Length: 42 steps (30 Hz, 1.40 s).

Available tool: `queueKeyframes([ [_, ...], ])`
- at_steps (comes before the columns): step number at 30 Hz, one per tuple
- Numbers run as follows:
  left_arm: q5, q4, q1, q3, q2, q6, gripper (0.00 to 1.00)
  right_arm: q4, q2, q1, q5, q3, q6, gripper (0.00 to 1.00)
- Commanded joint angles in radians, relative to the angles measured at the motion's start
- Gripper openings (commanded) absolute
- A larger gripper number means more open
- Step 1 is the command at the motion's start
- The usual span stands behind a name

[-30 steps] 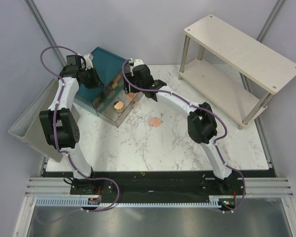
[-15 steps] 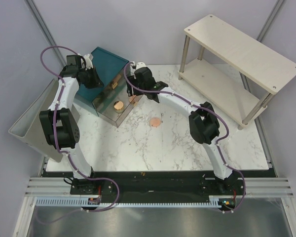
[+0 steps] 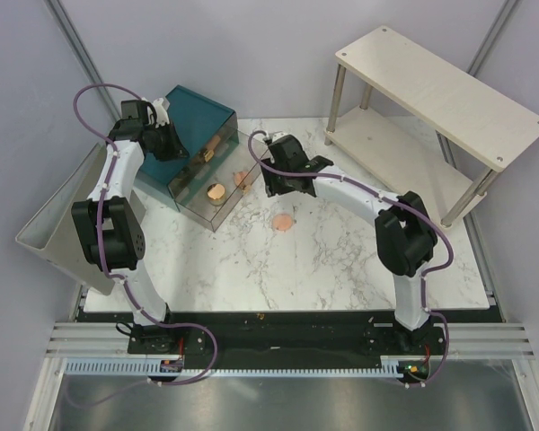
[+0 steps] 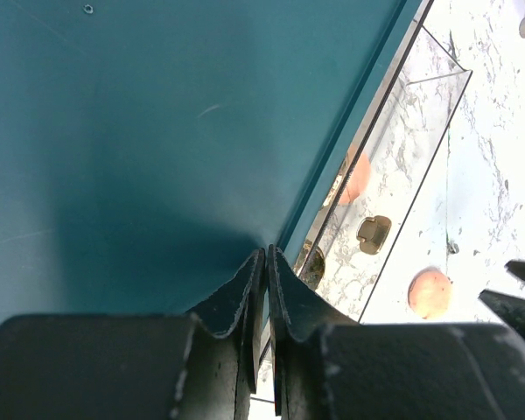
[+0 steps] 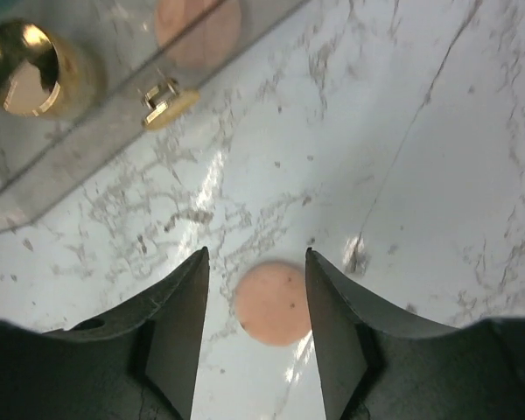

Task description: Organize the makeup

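Observation:
A peach-pink disc (image 3: pixel 283 221) lies on the marble table, and in the right wrist view it (image 5: pixel 273 304) sits between my open right gripper's (image 5: pixel 256 254) fingers, below them. My right gripper (image 3: pixel 275 187) hovers just right of the clear drawer (image 3: pixel 194 205). In the drawer lie a second peach disc (image 3: pixel 241 178) (image 5: pixel 197 22) and the round gold tin (image 3: pixel 216 191) (image 5: pixel 26 66). My left gripper (image 4: pixel 267 254) is shut and empty, at the edge of the teal box (image 4: pixel 157 131) (image 3: pixel 198 112). The two tubes do not show clearly.
A gold handle (image 5: pixel 168 98) sits on the drawer's front wall. A white two-tier shelf (image 3: pixel 431 99) stands at the back right. A grey tilted tray (image 3: pixel 63 224) stands left of the table. The table's front half is bare marble (image 3: pixel 278 269).
My right gripper has pulled back from over the drawer and moved right, to above the disc on the table. The left arm has not moved.

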Motion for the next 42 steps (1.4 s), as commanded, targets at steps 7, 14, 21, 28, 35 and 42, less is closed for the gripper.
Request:
queueKeyframes([
  [7, 0.013, -0.251, -0.02, -0.101, 0.095, 0.042, 0.15, -0.228, 0.072, 0.007, -0.08, -0.031, 0.002, 0.5],
  [14, 0.01, -0.248, -0.02, -0.113, 0.089, 0.044, 0.15, -0.235, 0.182, 0.005, -0.099, 0.013, -0.001, 0.5],
  [21, 0.004, -0.248, -0.019, -0.115, 0.083, 0.041, 0.16, -0.254, 0.219, 0.005, -0.131, 0.032, -0.009, 0.28],
  [28, 0.004, -0.248, -0.019, -0.113, 0.083, 0.036, 0.16, -0.255, 0.178, 0.005, -0.123, 0.028, -0.026, 0.01],
  [35, 0.008, -0.248, -0.019, -0.11, 0.086, 0.033, 0.16, -0.297, 0.15, -0.004, -0.143, 0.146, -0.063, 0.0],
  [42, 0.01, -0.247, -0.019, -0.109, 0.088, 0.033, 0.16, -0.295, 0.195, -0.013, -0.2, 0.326, -0.058, 0.0],
])
